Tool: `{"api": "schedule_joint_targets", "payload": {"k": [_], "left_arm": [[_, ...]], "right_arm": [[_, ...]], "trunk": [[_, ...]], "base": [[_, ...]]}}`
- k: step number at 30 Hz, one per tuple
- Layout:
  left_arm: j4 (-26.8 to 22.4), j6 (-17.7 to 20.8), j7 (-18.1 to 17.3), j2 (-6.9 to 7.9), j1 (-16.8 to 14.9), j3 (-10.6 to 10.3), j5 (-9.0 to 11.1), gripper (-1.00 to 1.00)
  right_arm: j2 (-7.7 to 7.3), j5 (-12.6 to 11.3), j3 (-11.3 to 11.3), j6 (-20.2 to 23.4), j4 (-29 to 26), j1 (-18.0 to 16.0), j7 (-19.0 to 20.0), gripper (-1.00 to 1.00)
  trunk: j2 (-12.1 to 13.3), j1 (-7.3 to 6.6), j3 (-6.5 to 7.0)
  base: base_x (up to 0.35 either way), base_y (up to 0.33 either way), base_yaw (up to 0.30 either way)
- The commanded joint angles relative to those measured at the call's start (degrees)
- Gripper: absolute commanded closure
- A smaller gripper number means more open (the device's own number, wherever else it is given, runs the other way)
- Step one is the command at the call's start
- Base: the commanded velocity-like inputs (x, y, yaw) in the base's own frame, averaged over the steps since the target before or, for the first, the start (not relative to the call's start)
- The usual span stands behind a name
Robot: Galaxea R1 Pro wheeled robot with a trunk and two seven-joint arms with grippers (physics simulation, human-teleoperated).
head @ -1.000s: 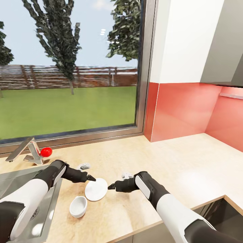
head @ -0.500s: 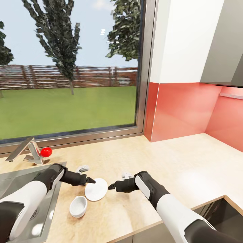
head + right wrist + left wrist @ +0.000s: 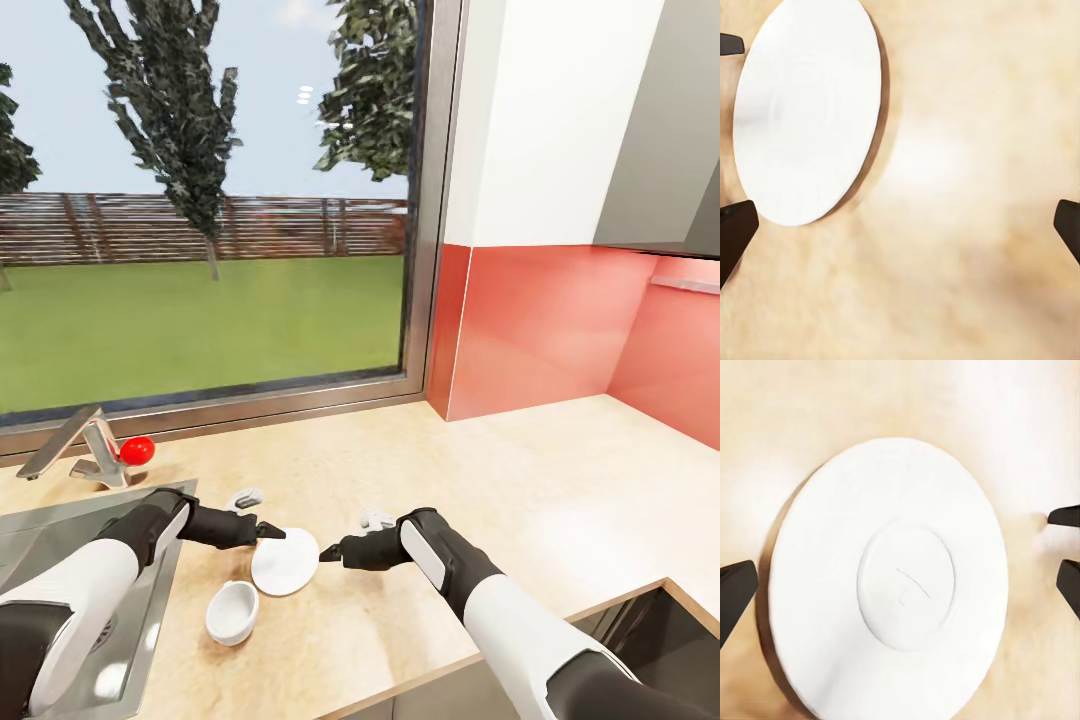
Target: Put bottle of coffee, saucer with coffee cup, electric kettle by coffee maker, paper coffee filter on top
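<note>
Two spread, empty grippers, left (image 3: 272, 532) at ten o'clock and right (image 3: 326, 551) at three, flank the saucer (image 3: 284, 563); thin, stiff, likely slippery and fragile; pinch its rim.

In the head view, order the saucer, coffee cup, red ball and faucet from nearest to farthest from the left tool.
1. Saucer: at the left tool's tip.
2. Coffee cup: nearer the counter's front edge.
3. Faucet and red ball: behind the sink, too close to rank.
</note>
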Motion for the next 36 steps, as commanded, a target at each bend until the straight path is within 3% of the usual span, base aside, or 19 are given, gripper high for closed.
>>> {"api": "schedule_joint_targets", "payload": {"k": [1,12,23,36], "left_arm": [[-0.1,0.3,-0.1,0.05,0.0,-0.3,0.2,-1.0],[-0.1,0.3,-0.1,-0.09,0.7,0.0,0.5,-1.0],[-0.1,0.3,0.1,0.88,0.9,0.4,0.6,-1.0],[-0.4,0.3,-0.1,-0.04,1.0,0.5,1.3,-1.0]], "right_arm": [[0.0,0.4,0.1,0.2,0.0,0.0,0.2,-1.0],[0.0,0.4,0.2,0.2,0.0,0.0,0.2,-1.0],[0.0,0.4,0.1,0.2,-0.1,0.0,0.2,-1.0],[0.0,0.4,0.1,0.2,-0.1,0.0,0.2,-1.0]], "trunk": [[-0.1,0.04,-0.14],[-0.1,0.04,-0.14],[-0.1,0.04,-0.14],[-0.1,0.04,-0.14]], "base": [[0.0,0.0,0.0],[0.0,0.0,0.0],[0.0,0.0,0.0],[0.0,0.0,0.0]]}}
